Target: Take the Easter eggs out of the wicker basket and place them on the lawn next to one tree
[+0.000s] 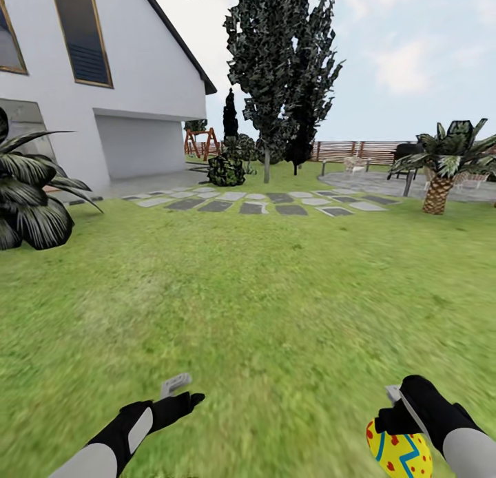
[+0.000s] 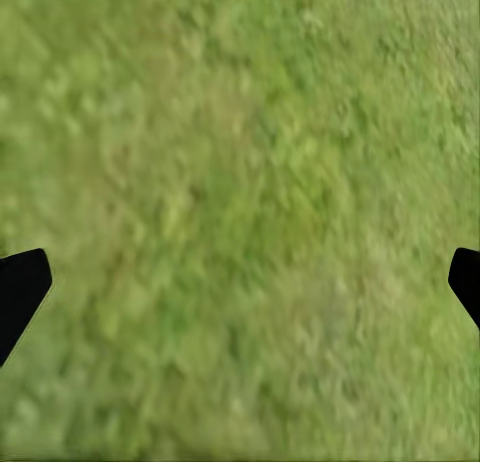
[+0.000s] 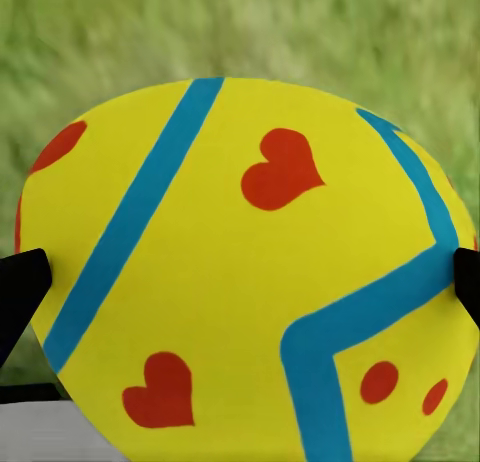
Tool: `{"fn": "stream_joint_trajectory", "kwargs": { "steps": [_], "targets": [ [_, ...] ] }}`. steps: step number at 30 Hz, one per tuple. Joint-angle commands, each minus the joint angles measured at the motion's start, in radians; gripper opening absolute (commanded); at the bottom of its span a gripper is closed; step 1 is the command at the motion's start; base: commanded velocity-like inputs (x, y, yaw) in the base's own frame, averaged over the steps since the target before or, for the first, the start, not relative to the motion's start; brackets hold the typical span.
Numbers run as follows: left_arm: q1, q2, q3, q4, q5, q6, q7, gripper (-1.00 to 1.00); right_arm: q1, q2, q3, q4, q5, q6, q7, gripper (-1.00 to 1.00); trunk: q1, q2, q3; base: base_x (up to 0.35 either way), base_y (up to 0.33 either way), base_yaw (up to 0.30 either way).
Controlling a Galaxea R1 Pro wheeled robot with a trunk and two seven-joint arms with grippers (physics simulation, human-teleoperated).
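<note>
A yellow Easter egg [image 1: 401, 456] with blue zigzags and red marks hangs low at the right, just above the lawn [image 1: 262, 313]. My right gripper [image 1: 395, 428] is shut on it. In the right wrist view the egg [image 3: 250, 272] spans the gap between both black fingertips [image 3: 20, 287], with grass behind it. At the lower left, my left gripper [image 1: 182, 392] is open over bare grass, its fingertips [image 2: 18, 292] wide apart with nothing between them. The wicker basket, the other two eggs and the thick-trunked tree are out of view.
A white house [image 1: 103, 85] stands at the far left with a spiky dark plant [image 1: 31, 195] before it. A grey stepping-stone path [image 1: 262, 202] crosses ahead. Thin-trunked, dark-leaved trees [image 1: 282, 65] and a small palm [image 1: 441, 168] stand beyond, before a slat fence [image 1: 351, 151].
</note>
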Motion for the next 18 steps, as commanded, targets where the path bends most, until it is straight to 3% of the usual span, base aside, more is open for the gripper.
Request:
{"fn": "stream_joint_trajectory", "kwargs": {
  "steps": [1,11,16,17,18],
  "targets": [
    [-0.001,0.0,0.003,-0.001,0.01,0.01,-0.001,1.0,0.0,0.0,0.0,-0.002,0.011,0.004,0.008,-1.0,0.0,-0.001,-0.001,0.0,0.0,0.287],
    [0.0,-0.001,0.003,-0.001,0.01,0.01,-0.001,1.0,0.0,0.0,0.0,-0.002,0.011,0.004,0.008,-1.0,0.0,-0.001,-0.001,0.0,0.0,0.288],
    [0.0,-0.007,0.003,0.0,0.009,0.01,0.0,1.0,0.0,-0.011,-0.003,-0.002,0.009,0.002,0.013,-1.0,0.0,-0.001,-0.001,0.0,0.0,0.069],
    [-0.001,-0.011,0.003,0.0,0.009,0.01,0.0,1.0,0.0,-0.015,-0.001,0.001,0.011,-0.01,0.014,-1.0,0.0,-0.001,-0.001,0.0,0.0,0.003],
    [-0.001,-0.014,0.003,0.0,0.009,0.01,0.0,1.0,0.0,-0.017,0.0,0.006,0.01,-0.082,0.021,-1.0,0.0,-0.001,-0.001,0.0,0.0,0.0]
  ]
}}
